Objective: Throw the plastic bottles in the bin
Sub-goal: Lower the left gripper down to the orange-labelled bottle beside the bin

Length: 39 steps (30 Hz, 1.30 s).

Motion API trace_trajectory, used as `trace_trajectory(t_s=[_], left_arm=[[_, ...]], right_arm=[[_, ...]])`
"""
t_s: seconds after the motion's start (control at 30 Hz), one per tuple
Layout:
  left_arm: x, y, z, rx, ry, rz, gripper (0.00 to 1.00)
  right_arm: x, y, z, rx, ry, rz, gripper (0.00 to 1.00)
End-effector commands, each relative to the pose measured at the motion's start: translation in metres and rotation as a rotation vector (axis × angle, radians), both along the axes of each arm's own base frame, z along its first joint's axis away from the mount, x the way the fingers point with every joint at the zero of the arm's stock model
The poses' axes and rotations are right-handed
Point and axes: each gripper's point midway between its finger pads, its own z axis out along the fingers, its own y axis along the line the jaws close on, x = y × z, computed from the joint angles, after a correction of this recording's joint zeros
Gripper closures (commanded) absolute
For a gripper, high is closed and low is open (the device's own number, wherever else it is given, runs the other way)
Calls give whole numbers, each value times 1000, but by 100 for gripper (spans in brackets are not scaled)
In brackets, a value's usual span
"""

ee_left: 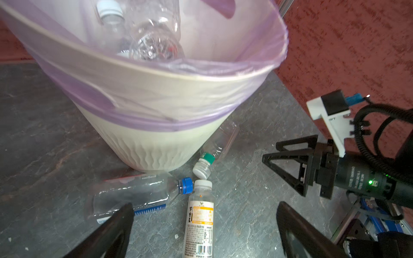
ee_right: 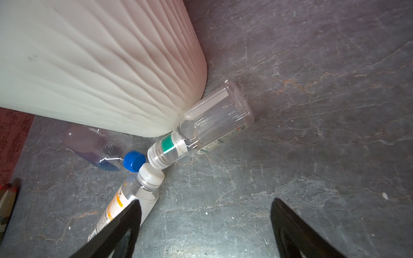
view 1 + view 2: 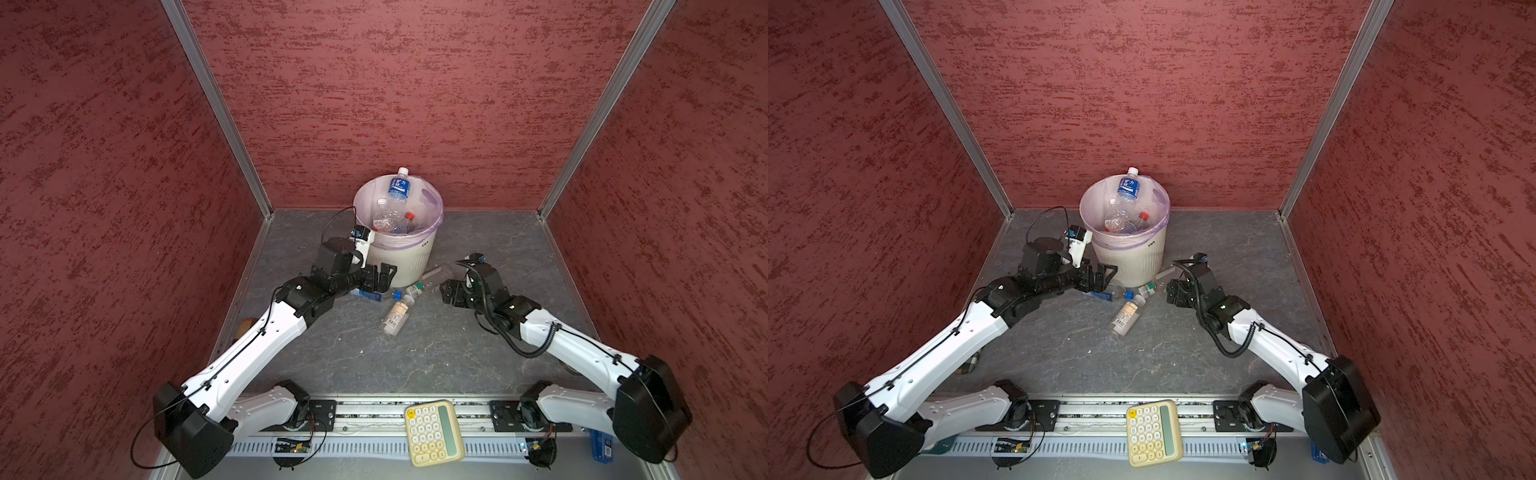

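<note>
The cream bin (image 3: 411, 262) with a lilac liner stands at the back and holds several plastic bottles (image 3: 398, 189). Three more lie on the floor at its foot, caps together: a yellow-labelled one (image 3: 397, 316) (image 1: 200, 221), a blue-capped one (image 1: 134, 196) (image 2: 100, 147) and a green-banded one (image 1: 220, 143) (image 2: 214, 118) leaning on the bin's base. My left gripper (image 3: 388, 277) (image 1: 204, 207) is open, high beside the bin, over the yellow-labelled bottle. To the right of the bottles my right gripper (image 3: 446, 293) (image 2: 205, 202) is open over bare floor.
Red textured walls (image 3: 415, 104) close in the back and both sides. A yellow calculator (image 3: 432, 432) lies on the front rail. A brownish object (image 3: 245, 326) sits half hidden under the left arm.
</note>
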Motion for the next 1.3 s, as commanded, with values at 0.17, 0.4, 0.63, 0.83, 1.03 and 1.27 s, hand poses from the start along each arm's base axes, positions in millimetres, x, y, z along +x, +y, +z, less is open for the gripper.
trace_trajectory(t_s=[0.17, 0.4, 0.63, 0.83, 1.03, 1.27], left_arm=[[-10, -13, -53, 130, 84, -40, 1], [-16, -22, -87, 213, 147, -62, 1], [-19, -30, -114, 268, 212, -80, 1], [-21, -34, -132, 318, 263, -89, 1], [-25, -37, -151, 385, 303, -94, 1], [-29, -42, -163, 424, 328, -111, 1]], right_arm=[[7, 3, 13, 47, -24, -17, 8], [5, 2, 9, 52, -17, -24, 8], [4, 2, 8, 55, -15, -24, 8], [3, 0, 7, 54, -15, -27, 8], [2, 0, 5, 56, -11, -30, 8], [2, 0, 5, 55, -10, -26, 8]])
